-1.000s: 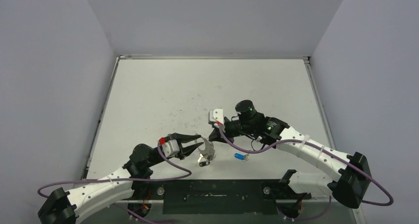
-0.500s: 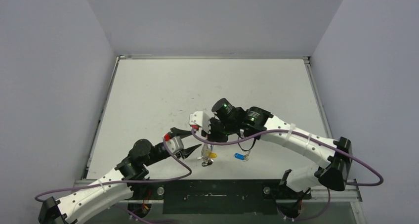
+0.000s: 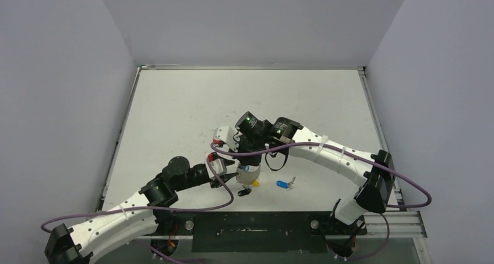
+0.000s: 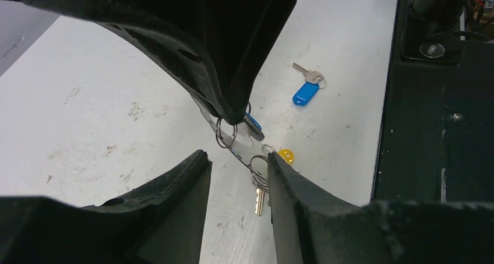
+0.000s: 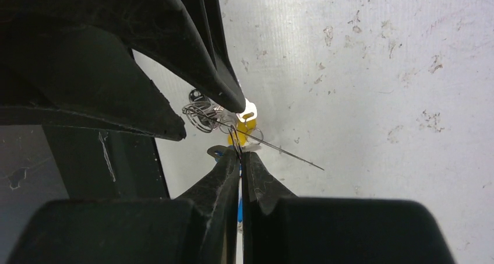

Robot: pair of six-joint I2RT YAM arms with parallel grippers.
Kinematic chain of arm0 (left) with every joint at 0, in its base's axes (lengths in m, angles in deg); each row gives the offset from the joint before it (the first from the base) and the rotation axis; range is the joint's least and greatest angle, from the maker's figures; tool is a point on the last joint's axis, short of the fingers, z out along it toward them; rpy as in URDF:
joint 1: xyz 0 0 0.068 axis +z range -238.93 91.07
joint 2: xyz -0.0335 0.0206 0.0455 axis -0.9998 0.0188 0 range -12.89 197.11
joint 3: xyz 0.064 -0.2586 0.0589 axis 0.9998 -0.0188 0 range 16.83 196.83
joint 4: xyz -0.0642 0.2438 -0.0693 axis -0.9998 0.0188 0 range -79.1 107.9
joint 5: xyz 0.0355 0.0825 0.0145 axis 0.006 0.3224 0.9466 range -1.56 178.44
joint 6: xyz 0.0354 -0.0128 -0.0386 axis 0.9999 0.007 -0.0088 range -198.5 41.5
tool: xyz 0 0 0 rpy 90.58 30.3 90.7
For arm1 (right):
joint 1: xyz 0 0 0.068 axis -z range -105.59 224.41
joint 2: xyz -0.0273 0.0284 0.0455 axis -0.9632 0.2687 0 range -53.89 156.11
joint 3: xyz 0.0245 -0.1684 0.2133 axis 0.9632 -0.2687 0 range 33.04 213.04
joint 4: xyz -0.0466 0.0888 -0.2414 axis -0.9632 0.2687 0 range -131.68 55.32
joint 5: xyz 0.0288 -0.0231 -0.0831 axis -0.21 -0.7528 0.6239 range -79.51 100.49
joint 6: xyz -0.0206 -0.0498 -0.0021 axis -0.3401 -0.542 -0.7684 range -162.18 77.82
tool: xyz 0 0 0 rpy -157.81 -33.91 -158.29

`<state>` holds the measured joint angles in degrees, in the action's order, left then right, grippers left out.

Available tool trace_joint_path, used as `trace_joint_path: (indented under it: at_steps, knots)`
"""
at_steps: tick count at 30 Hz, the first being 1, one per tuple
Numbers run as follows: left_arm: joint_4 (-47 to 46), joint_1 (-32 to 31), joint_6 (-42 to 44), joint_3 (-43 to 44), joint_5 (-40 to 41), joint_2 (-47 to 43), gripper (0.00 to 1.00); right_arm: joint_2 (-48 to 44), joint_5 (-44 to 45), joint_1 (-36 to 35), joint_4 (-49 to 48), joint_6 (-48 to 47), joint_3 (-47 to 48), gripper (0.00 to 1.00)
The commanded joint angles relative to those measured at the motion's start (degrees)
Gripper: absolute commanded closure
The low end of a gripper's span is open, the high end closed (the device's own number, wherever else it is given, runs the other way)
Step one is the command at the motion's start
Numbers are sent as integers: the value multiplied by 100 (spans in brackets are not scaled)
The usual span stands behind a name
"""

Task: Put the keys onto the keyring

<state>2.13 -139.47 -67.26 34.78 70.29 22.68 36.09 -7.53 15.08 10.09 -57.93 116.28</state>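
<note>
My right gripper [image 3: 247, 166] [image 5: 240, 154] is shut on the keyring [image 4: 237, 152] [image 5: 279, 152], a thin, flat greyish plate held well above the table near its front edge. On the plate hang small rings and keys: a yellow-headed key [image 4: 285, 155] [image 3: 255, 183], a blue-headed one [image 4: 254, 124] and a plain silver blade [image 4: 259, 201]. My left gripper [image 3: 229, 181] [image 4: 236, 158] stands open right beside the bunch, its right finger against a small ring, nothing pinched. A key with a blue tag [image 3: 282, 184] [image 4: 305, 93] lies loose on the table to the right.
The black base rail [image 3: 256, 226] runs along the table's near edge, just in front of the keys. Purple cables [image 3: 294, 152] loop off both arms. The two grippers are nearly touching. Raised edges and grey walls bound the white table [image 3: 192, 106].
My right gripper turned and came down a little, and still pinches the keyring. My left gripper, which held the keyring, has opened and let go.
</note>
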Motion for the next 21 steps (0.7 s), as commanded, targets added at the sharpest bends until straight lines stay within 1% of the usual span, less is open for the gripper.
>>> trace_joint_path:
  at_steps: [1, 5, 7, 8, 10, 17, 21]
  knots:
    - [-79, -19, 52, 226, 188, -146, 62, -79, 124, -120, 33, -12, 125, 100]
    - [-167, -25, 80, 177, 250, -296, 65, -155, 115, -215, -42, -182, 75, 100]
    - [-214, -20, 79, 157, 222, -343, 70, -196, 83, -251, -70, -252, 69, 100]
    - [-227, -23, 79, 156, 199, -341, 73, -211, 80, -278, -92, -269, 69, 100]
    - [-230, -17, 88, 175, 110, -296, 76, -234, 79, -303, -126, -275, 72, 100]
    - [-215, -22, 84, 260, -168, 40, 80, -204, 123, -378, -149, -271, 139, 100]
    - [-303, -18, 99, 261, -210, 156, 87, -190, 149, -423, -139, -271, 157, 100]
